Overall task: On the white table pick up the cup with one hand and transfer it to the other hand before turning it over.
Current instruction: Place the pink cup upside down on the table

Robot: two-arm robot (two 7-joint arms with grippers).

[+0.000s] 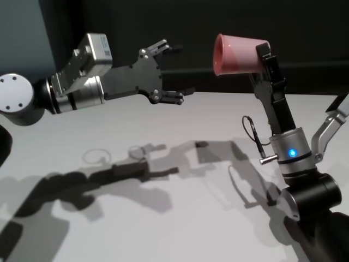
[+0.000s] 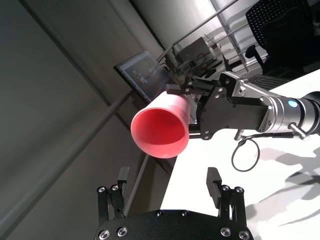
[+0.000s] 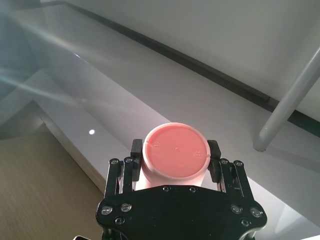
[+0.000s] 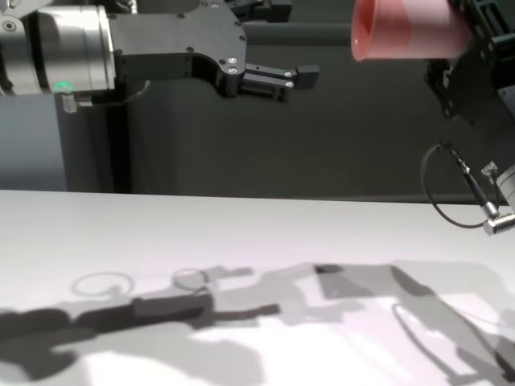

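The pink cup (image 1: 237, 54) is held sideways high above the white table (image 1: 163, 218), its open rim facing my left gripper. My right gripper (image 1: 263, 57) is shut on the cup's base end; in the right wrist view the cup's base (image 3: 176, 152) sits between the two fingers (image 3: 136, 148). My left gripper (image 1: 175, 71) hovers open a short way from the rim, not touching it. Seen from the left wrist, the cup's mouth (image 2: 160, 131) faces straight at that gripper (image 2: 168, 182). In the chest view the cup (image 4: 406, 28) is at the top right, and the left gripper's fingers (image 4: 282, 78) are apart from it.
A black cable loop (image 1: 253, 136) hangs from the right wrist. Shadows of both arms fall across the table (image 4: 241, 241). A dark wall stands behind the table's far edge. The left wrist view shows a monitor (image 2: 142, 72) and an office chair (image 2: 285, 30) far off.
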